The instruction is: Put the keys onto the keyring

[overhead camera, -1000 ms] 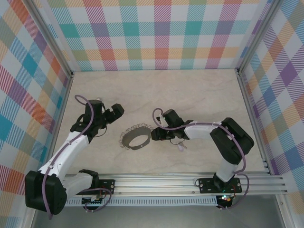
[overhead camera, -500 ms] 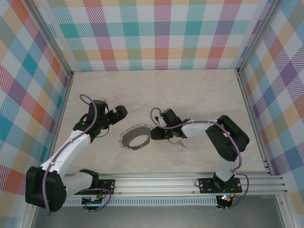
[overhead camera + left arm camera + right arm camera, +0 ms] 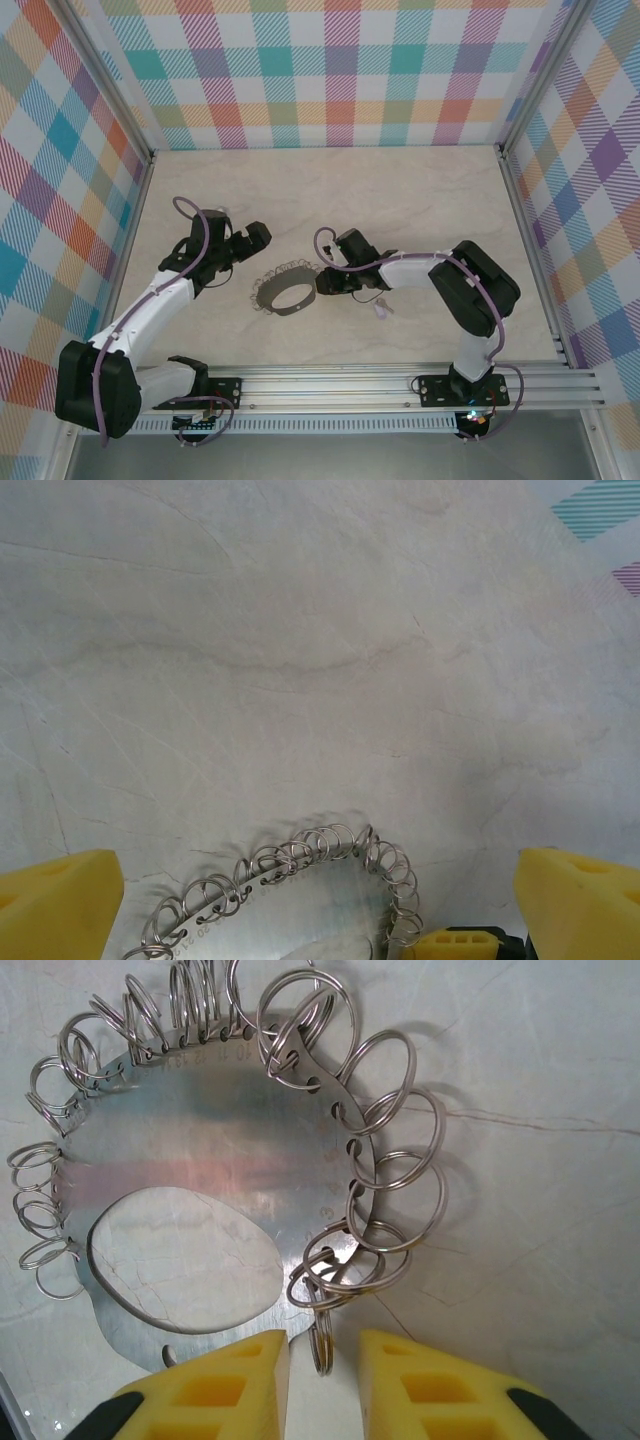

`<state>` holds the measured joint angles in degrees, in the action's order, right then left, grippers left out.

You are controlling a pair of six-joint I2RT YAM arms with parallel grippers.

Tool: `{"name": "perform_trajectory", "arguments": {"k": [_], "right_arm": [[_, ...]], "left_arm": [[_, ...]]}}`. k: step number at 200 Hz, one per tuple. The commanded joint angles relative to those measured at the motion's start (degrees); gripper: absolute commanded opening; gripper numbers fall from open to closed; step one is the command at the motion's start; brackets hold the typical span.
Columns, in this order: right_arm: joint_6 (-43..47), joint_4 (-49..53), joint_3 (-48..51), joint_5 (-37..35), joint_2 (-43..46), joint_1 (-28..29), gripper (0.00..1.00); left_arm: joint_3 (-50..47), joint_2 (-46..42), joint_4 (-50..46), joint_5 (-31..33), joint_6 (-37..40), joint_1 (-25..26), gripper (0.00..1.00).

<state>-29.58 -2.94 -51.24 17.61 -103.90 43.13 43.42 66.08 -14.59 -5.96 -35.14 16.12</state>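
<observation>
- Marbled beige table surface [image 3: 400, 190].
- Keyring [image 3: 283, 290]: flat grey metal oval fringed with wire loops [image 3: 395, 1175], lying mid-surface. Stamped characters beside its holes, unreadable.
- Left gripper [image 3: 250, 238]: jaws spread wide, left of the ring, apart from it.
- Right gripper [image 3: 323, 1360]: jaws narrowly parted, astride one loop at the ring's right rim.
- Key [image 3: 381, 310]: lilac tag, lying right of the ring, nearer the near edge.

White arms [image 3: 150, 308], black joints [image 3: 95, 392], purple cables [image 3: 192, 214]
</observation>
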Motion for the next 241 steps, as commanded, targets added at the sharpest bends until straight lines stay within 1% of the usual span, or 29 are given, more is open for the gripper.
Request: {"name": "perform_trajectory", "arguments": {"k": [1, 34, 63, 100, 134, 164, 198, 229, 241], "right_arm": [[0.4, -0.5, -1.7, 1.3, -1.1, 0.5, 0.23], [0.5, -0.4, -1.8, 1.5, -1.2, 0.5, 0.13], [1.4, 0.6, -2.0, 1.0, -0.1, 0.5, 0.0], [5.3, 3.6, -2.4, -0.3, 3.5, 0.4, 0.0], [13.3, 5.8, -1.6, -0.1, 8.5, 0.3, 0.0], [19.2, 5.0, -0.1, 3.4, 12.6, -0.6, 0.0], [20.1, 1.6, 1.7, 8.1, 16.3, -3.1, 0.0], [20.3, 0.3, 2.1, 9.2, 18.3, -3.8, 0.0], [20.4, 0.2, 2.0, 9.7, 18.9, -4.3, 0.0]], "left_arm": [[0.8, 0.3, 1.6, -0.3, 0.9, 1.0, 1.0], [0.4, 0.3, 1.8, -0.1, 1.0, 1.1, 1.0], [0.3, 0.4, 1.9, -0.1, 1.1, 1.2, 1.0], [1.1, 0.2, 0.8, -0.1, 2.0, 1.3, 1.0], [2.8, -0.3, -0.6, -1.1, 3.6, 1.3, 1.0], [4.2, -0.4, -0.9, -2.7, 4.9, 1.3, 1.0], [5.1, -0.5, -0.8, -5.5, 5.5, 1.5, 1.0], [5.1, -0.7, -0.5, -8.0, 6.3, 1.8, 1.0], [5.0, -0.5, 0.2, -9.5, 6.8, 1.9, 0.99]]}}
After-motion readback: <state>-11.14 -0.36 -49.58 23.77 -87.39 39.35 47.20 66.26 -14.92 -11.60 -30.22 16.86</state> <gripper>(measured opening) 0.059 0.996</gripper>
